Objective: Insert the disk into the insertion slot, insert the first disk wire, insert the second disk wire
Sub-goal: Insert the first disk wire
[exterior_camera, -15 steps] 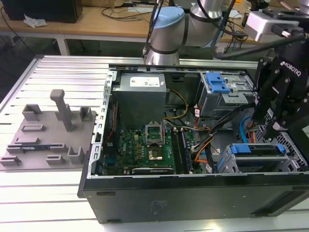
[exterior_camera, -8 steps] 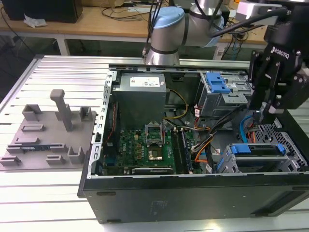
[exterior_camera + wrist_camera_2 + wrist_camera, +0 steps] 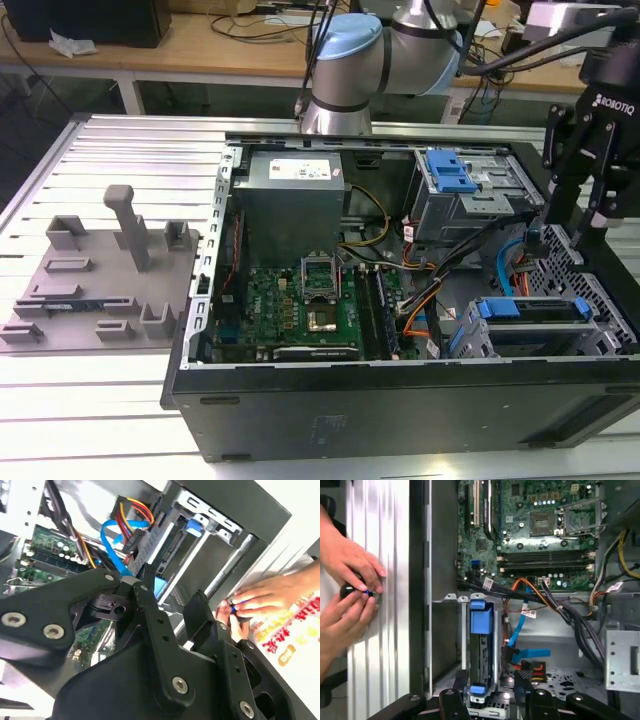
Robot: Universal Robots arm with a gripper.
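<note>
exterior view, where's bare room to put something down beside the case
Bare table on the camera side of the grey fixture plate, and the strip beyond it up to the table's far edge. Crowded: inside the computer case, where cables run past the motherboard, and the tool hangs over the drive cage.

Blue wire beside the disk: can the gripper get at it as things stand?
Probably yes. The gripper is open, close to the blue wire, which runs beside the disk in the insertion slot. Other wires lie over part of it; the orange and black wires crowd close, so room is tight.
</note>
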